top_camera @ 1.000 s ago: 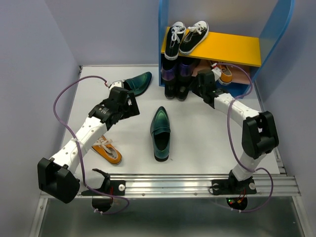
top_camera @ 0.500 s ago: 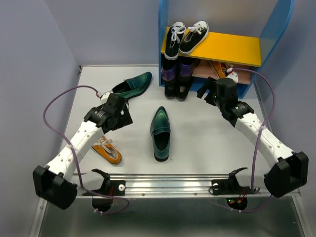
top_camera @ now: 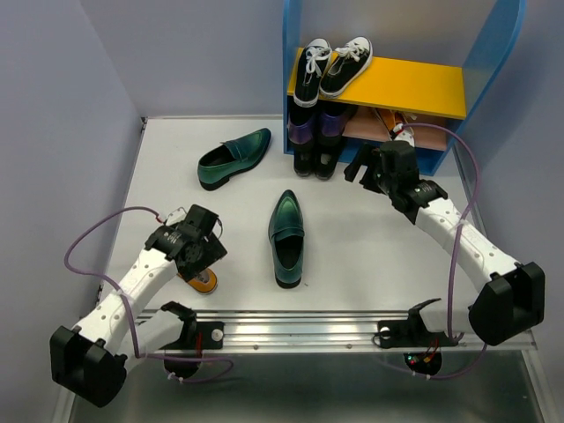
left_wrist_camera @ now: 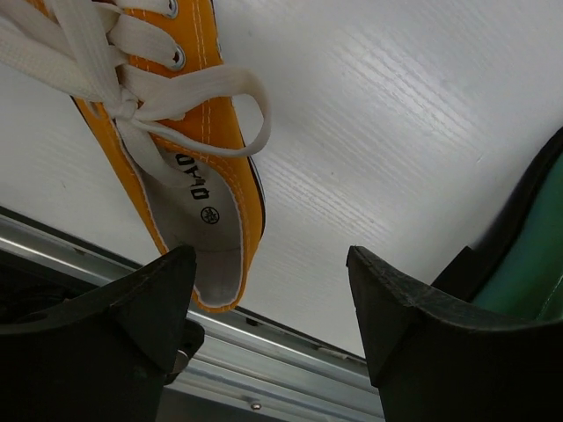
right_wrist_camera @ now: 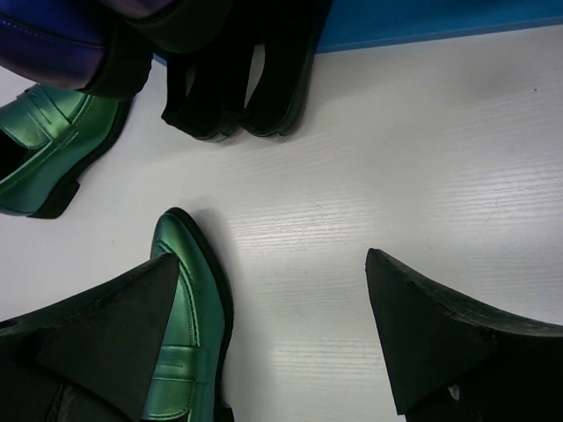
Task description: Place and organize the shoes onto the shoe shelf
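Pincers both spread: left pincer [left_wrist_camera: 271,264] low over orange sneaker [left_wrist_camera: 198,207] heel, right pincer [right_wrist_camera: 273,264] stretched toward black shoes [right_wrist_camera: 286,79].

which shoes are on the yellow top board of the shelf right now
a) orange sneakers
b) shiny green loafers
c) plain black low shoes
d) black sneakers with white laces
d, the pair of black sneakers with white laces sits at the left end of the yellow upper board, and no other shoes are on that board.
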Controlling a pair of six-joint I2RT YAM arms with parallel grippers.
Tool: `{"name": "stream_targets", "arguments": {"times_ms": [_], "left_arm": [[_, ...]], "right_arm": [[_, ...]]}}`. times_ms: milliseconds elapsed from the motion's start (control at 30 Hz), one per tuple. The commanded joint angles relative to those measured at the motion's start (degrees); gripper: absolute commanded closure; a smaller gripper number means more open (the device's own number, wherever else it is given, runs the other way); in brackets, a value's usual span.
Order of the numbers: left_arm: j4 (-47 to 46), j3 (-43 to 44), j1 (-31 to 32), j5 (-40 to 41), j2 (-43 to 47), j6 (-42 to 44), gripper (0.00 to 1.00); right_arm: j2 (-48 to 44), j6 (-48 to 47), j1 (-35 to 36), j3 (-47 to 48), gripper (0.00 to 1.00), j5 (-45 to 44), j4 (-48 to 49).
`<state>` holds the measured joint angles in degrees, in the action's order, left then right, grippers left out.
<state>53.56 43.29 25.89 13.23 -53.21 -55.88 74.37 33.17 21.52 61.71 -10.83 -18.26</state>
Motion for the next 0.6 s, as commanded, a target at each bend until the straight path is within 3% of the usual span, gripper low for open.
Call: {"name": "stream_targets", "arguments": {"times_ms": [0, 200, 400, 567], "left_arm": [[-4.23, -1.88, 0.13, -0.13, -0.31, -3.45, 0.20], [-10.22, -3.74, 0.04, 0.74, -3.65, -2.57, 0.29], [-16.02, -4.26, 0.13, -0.75, -7.08, 0.24, 0.57], [-19.81, -4.35, 0.13, -1.90, -8.49, 2.96, 0.98]], "right_arm": [[-1.68, -1.88, 0.54, 0.16, 0.07, 0.11, 0.42], [-2.74, -1.53, 0.54, -0.63, 0.07, 0.02, 0.42], [-3.26, -1.00, 0.54, -0.89, 0.07, -0.42, -0.02], [-3.71, -0.74, 0.54, -0.98, 0.06, -1.38, -0.55]]}}
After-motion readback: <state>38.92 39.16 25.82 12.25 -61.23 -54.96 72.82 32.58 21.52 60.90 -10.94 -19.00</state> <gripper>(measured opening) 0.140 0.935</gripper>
